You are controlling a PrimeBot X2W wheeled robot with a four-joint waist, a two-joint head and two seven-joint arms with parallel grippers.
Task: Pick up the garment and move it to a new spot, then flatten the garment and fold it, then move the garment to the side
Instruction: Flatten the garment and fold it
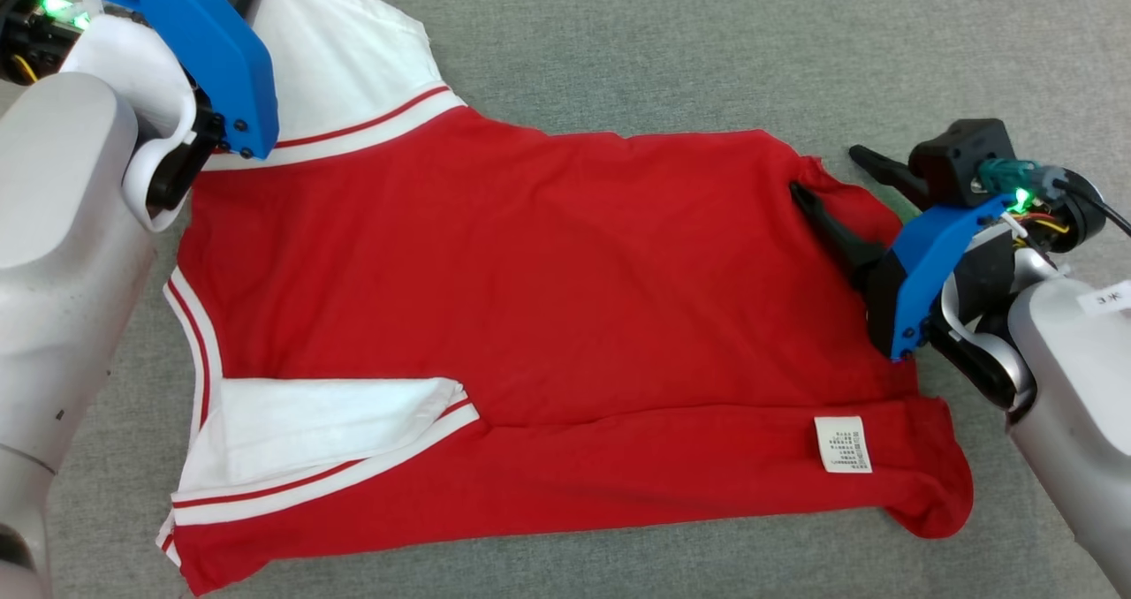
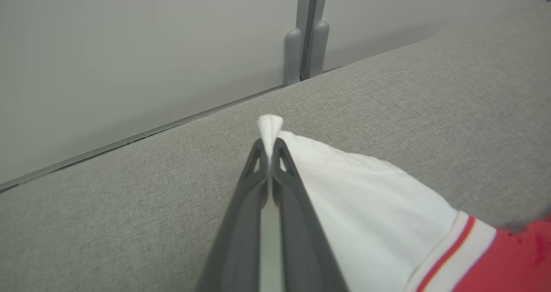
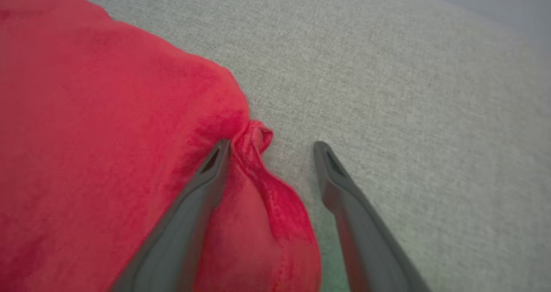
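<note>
The left gripper's (image 2: 269, 147) two long dark fingers rise from the bottom of the left wrist view, pressed together on a small peak of white cloth that pokes out just past their tips. That cloth is the tip of a white sleeve (image 2: 366, 206) of the red short-sleeved garment with white, red-striped sleeve bands (image 1: 548, 290).

The garment lies spread on the grey woven tabletop (image 1: 707, 42), turned sideways to the robot: sleeves toward its left, hem toward its right. The far sleeve runs up to the pinching left gripper at the upper left of the head view. The near sleeve is folded in over the red body at the lower left. A small white printed care label (image 1: 842, 444) shows on the red cloth near the near right corner.

The right gripper (image 3: 272, 144) sits at the far right corner of the hem with its jaws spread wide. One finger rests on the red cloth and the other stands over bare tabletop just past the edge, with a bunched bit of hem between them, not clamped.

Behind the table's far edge stand a pale grey wall panel (image 2: 129, 46) and a grey upright post (image 2: 305, 33).
</note>
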